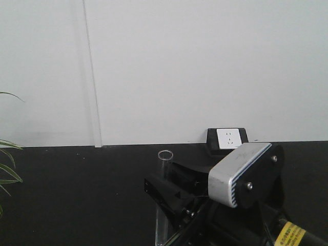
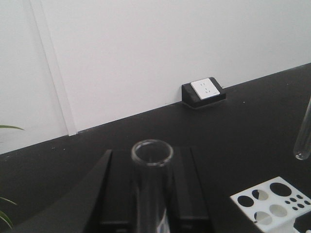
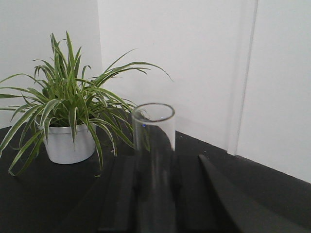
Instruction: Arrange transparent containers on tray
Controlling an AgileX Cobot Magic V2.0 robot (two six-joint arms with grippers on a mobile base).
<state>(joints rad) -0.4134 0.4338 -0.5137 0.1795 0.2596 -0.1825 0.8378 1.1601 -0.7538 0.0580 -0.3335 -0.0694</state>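
left gripper (image 2: 150,161) pinching glass tube (image 2: 152,189) | right gripper (image 3: 158,163) pinching second tube (image 3: 153,141) | likely light, slick, brittle – grip mid-body, gently

A tube (image 2: 152,194) stands between the left gripper's (image 2: 149,153) jaws. Ahead and right of it, a socket (image 2: 206,90) sits against the wall (image 2: 146,48). Nearer right lies a rack (image 2: 272,201). A second tube (image 2: 303,141), gripped by the right gripper (image 3: 163,158), hangs past the rack. A potted plant (image 3: 68,141) stands ahead-left of that gripper.
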